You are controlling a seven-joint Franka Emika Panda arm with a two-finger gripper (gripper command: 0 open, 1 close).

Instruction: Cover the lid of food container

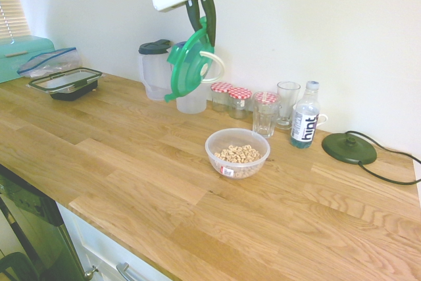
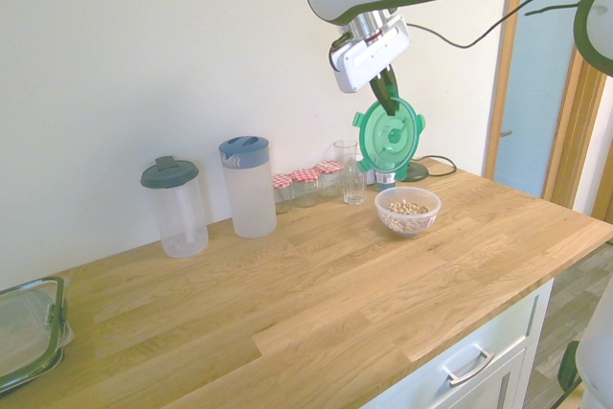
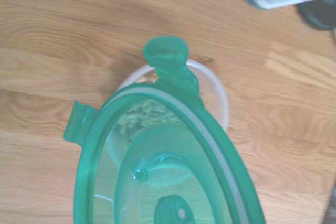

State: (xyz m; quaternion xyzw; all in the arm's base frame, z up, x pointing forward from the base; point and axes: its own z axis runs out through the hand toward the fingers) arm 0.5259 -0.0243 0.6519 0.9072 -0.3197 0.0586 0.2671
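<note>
On the wooden counter (image 1: 131, 182), nearest the front edge, the food container (image 1: 237, 152) sits open, a clear round bowl with tan cereal in its bottom and a small red-and-white label on its side. High above it and a little toward the wall, the gripper (image 1: 201, 12) is clamped tight on the rim of the green lid (image 1: 189, 65), which hangs almost on edge, its white handle sticking out to one side. In the wrist view the bowl's rim (image 3: 218, 95) peeks out from behind the lid. Behind the bowl stand a drinking glass (image 1: 265, 114), three jars with checked caps (image 1: 239, 101), a water bottle (image 1: 305, 124) and two pitchers (image 2: 248, 186) against the wall.

The lid is being carried and is not yet on the bowl. Next, it probably needs tipping flat, centring over the rim and lowering straight down, so the clip tabs clear the edge without nudging the light bowl.
</note>
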